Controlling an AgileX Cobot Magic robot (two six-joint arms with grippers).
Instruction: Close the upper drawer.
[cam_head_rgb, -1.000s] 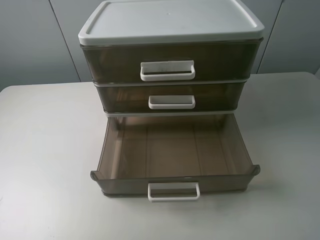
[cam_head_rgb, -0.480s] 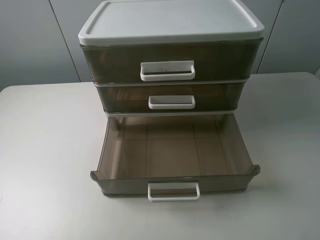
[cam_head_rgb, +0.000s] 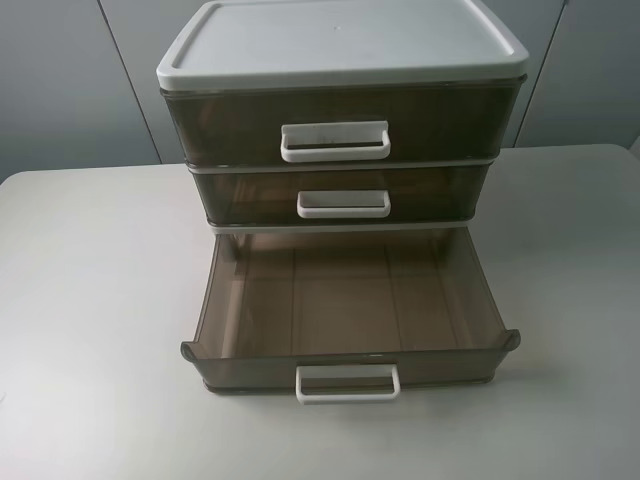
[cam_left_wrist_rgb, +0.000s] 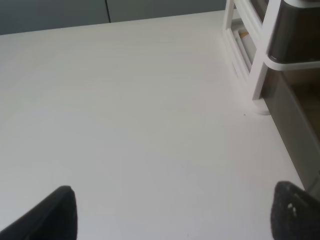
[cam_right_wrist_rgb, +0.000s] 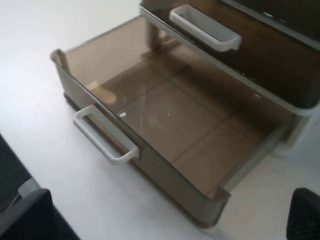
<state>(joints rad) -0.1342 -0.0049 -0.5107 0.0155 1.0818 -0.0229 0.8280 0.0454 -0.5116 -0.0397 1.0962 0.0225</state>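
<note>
Both pairs of black fingers, left (cam_left_wrist_rgb: 55, 212) and right (cam_right_wrist_rgb: 305, 212), stand spread, grasping nothing, above the white table (cam_head_rgb: 90, 300). Nearest, the bottom smoky-brown plastic drawer (cam_head_rgb: 350, 305) is pulled out; above, the tall translucent smoky-brown upper drawer (cam_head_rgb: 340, 125) sits pushed in under the white lid (cam_head_rgb: 340, 40).

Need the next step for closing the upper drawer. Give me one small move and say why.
Probably raise the right gripper toward the front of the upper drawer, ready to push. The gripper is open, holds nothing, and faces the pulled-out bottom drawer instead. The upper drawer looks nearly flush already, so a light press should be enough.
</note>
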